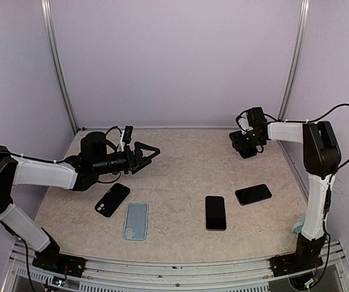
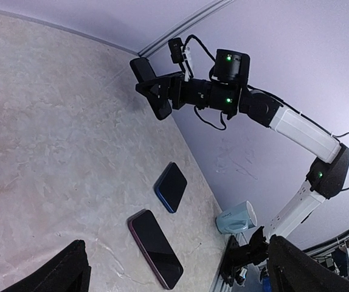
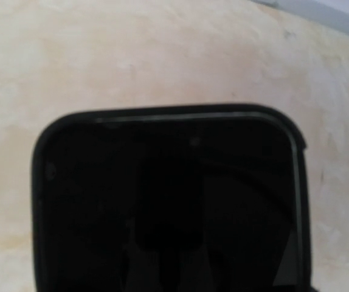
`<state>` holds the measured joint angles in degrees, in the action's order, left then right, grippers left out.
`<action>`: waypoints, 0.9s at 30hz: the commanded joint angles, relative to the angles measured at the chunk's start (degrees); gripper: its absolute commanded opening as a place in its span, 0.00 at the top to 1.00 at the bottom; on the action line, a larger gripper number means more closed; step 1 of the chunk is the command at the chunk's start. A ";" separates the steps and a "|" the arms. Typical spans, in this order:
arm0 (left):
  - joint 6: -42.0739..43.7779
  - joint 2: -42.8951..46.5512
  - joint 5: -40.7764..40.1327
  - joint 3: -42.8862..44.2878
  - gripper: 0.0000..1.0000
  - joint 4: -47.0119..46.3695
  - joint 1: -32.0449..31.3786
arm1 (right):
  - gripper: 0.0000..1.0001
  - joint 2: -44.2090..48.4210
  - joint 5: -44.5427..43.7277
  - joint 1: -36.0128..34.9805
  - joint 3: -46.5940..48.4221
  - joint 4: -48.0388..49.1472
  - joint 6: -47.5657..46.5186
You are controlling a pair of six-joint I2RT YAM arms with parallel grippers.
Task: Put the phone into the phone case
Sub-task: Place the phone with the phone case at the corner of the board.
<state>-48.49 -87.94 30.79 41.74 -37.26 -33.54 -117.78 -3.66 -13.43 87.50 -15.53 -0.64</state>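
Top external: high, near edge, tilted down over beige marbled tabletop. Left wrist: low, rolled, facing across to white-and-black right arm; shares that, plus blue-edged dark phone, with top. Right wrist: close-up of glossy black round-cornered slab.

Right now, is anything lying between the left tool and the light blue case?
Nothing visible does. The left tool hovers open over the table, with nothing on the stretch down to the light blue case. A flat black item lies just left of the case, off the direct line but near its corner.
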 commanded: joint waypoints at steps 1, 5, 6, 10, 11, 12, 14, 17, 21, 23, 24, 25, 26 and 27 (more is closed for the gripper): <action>-0.71 3.72 -4.67 4.33 0.01 5.27 -3.03 | 0.42 -2.13 -0.91 1.97 1.74 2.96 2.99; 0.14 5.99 -8.61 7.58 0.01 12.11 -4.90 | 0.42 -4.13 -0.80 3.24 2.17 3.31 4.30; 0.04 6.35 -9.12 8.36 0.01 13.82 -5.07 | 0.42 -4.66 -0.95 3.43 2.46 3.38 4.72; -2.16 8.25 -9.82 9.95 0.01 17.02 -5.30 | 0.42 -6.65 -1.45 3.85 3.41 3.77 6.13; -2.86 8.65 -10.09 10.01 0.01 17.50 -5.37 | 0.42 -7.27 -1.66 3.85 3.80 3.70 6.22; -3.37 9.22 -10.53 10.15 0.01 17.99 -5.39 | 0.42 -7.76 -2.18 3.85 4.27 3.48 6.43; -4.28 10.32 -11.09 10.61 0.01 18.90 -5.40 | 0.42 -8.70 -2.86 4.00 5.11 3.28 6.74; -4.65 11.48 -10.93 12.05 0.01 21.15 -5.40 | 0.42 -9.30 -2.55 4.51 5.82 3.03 7.88; -4.51 12.84 -11.80 12.65 0.01 22.31 -5.40 | 0.42 -9.72 -1.51 5.29 6.11 3.23 8.78; -4.67 13.35 -11.70 12.38 0.01 21.68 -5.40 | 0.42 -10.20 -1.69 5.43 6.91 2.74 8.88; -4.45 13.60 -11.38 12.26 0.01 21.21 -5.40 | 0.42 -10.39 -1.72 5.48 7.24 2.46 8.97; -4.12 13.70 -11.33 12.31 0.01 21.07 -5.40 | 0.42 -10.61 -1.83 5.52 7.46 2.36 8.93; -4.09 13.82 -11.46 12.46 0.01 21.42 -5.25 | 0.42 -10.71 -1.98 5.60 7.57 2.27 9.03; -4.33 13.84 -11.11 12.49 0.01 21.52 -4.99 | 0.42 -10.76 -1.98 5.67 7.67 2.26 9.12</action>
<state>-52.69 -75.46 20.03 52.77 -16.40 -38.68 -127.76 -5.17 -8.71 92.53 -15.00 7.27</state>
